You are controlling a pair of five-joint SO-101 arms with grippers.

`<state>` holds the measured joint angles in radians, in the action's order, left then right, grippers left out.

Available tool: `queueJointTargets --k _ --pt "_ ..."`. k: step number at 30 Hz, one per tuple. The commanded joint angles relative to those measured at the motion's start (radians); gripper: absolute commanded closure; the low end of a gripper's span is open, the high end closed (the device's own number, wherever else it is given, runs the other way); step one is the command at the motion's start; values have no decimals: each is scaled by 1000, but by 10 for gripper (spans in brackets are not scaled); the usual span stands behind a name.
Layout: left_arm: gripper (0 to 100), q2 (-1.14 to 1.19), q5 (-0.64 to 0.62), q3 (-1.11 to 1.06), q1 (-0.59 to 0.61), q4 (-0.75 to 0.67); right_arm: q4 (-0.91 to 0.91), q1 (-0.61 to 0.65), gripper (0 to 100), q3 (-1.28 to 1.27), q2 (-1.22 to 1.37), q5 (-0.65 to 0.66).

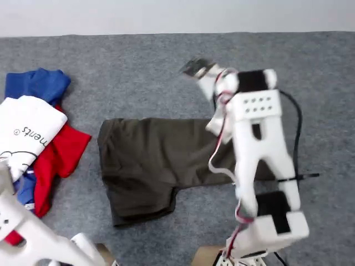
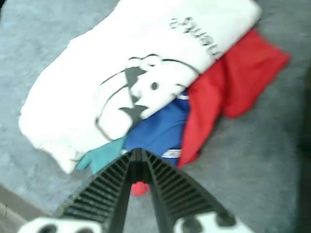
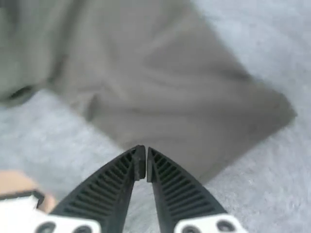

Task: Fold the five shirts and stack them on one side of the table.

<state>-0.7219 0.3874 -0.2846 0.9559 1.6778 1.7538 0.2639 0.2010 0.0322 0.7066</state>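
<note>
Pressing tip to tip, the fingers of the right gripper (image 3: 144, 156) are seen empty. The dark olive shirt (image 3: 160, 87) is spread just beyond them, its long axis laid across the grey surface (image 1: 138, 61). The left gripper (image 2: 139, 158), likewise closed on nothing, is held over the white shirt (image 2: 146, 63), so the right arm is judged nearer.

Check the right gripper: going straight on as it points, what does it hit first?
Likely the dark olive shirt: the right gripper, shut, points at its near edge. Height above the cloth is unclear, so it may touch the grey table first.
</note>
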Motion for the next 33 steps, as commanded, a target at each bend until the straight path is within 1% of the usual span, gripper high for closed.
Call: queueJointTargets --k 1,3,7,8,12,14,18,21,25,29,33 --pt "997 -11 29 -61 91 -83 39 122 990 -83 -114 31" --pt "996 -11 29 -140 107 -132 19 193 990 -124 -128 29" --pt "996 -11 29 -294 101 -216 -56 309 980 -178 -134 29" --pt "996 -11 29 -321 95 -232 -70 335 957 -192 -134 29" --pt "996 -12 29 -387 87 -245 -94 438 798 -272 -134 29" --pt "996 -15 29 -400 91 -245 -94 496 765 -322 -134 29" --pt "996 -17 28 -407 92 -244 -96 616 765 -390 -136 26" --pt "996 -17 26 -407 92 -244 -101 680 765 -404 -136 17" --pt "996 -17 25 -407 89 -244 -226 734 764 -451 -136 -52" --pt "996 -17 25 -407 89 -244 -344 796 763 -557 -136 -63" --pt "996 -17 25 -423 94 -244 -415 814 764 -628 -137 -64"
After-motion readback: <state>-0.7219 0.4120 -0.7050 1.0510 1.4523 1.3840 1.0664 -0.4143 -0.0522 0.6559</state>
